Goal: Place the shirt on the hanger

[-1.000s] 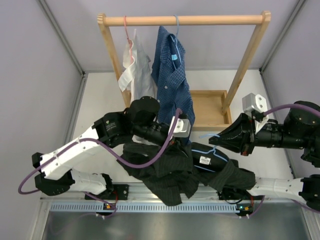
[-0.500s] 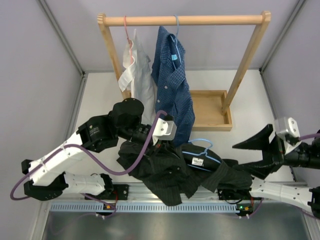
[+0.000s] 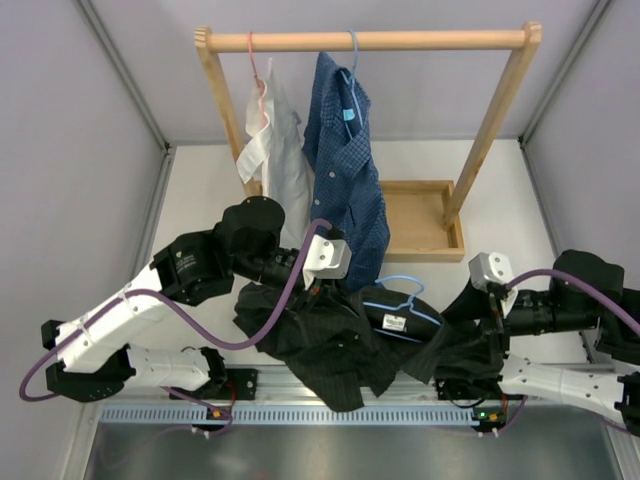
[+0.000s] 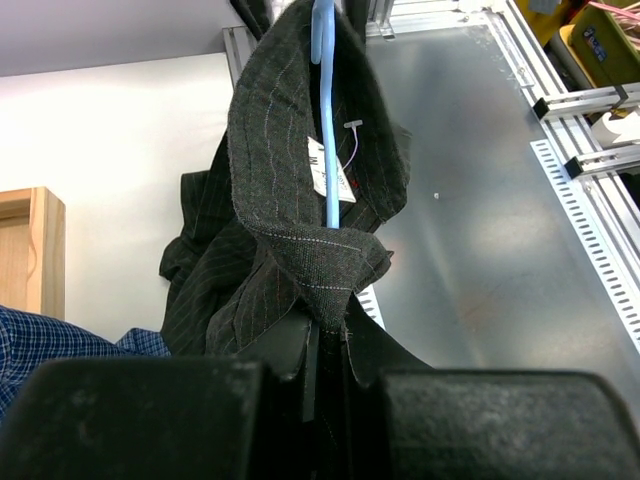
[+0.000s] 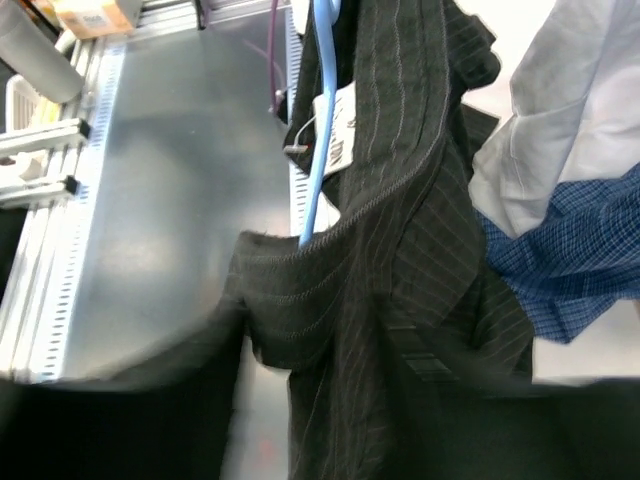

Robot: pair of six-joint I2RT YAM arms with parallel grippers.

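Observation:
The black striped shirt [image 3: 330, 345] hangs bunched between my arms above the table's near edge. The light-blue wire hanger [image 3: 398, 297] sits in its neck, hook up, beside the white label [image 3: 395, 322]. My left gripper [image 3: 322, 285] is shut on the shirt's shoulder fabric [image 4: 320, 270], just below the hanger wire [image 4: 328, 120]. My right gripper [image 3: 462, 305] is at the shirt's other shoulder. In the right wrist view its blurred fingers stand wide apart around the collar fabric [image 5: 400, 300], open, with the hanger [image 5: 318, 150] above.
A wooden clothes rack [image 3: 370, 41] stands at the back with a white shirt [image 3: 272, 140] on a pink hanger and a blue checked shirt [image 3: 345, 150] on a blue hanger. A wooden tray [image 3: 425, 220] forms its base. Grey walls close in both sides.
My right gripper pulled away to the right, open, then swung back in to the shirt's right shoulder. My left gripper shifted slightly left and back with the shirt held.

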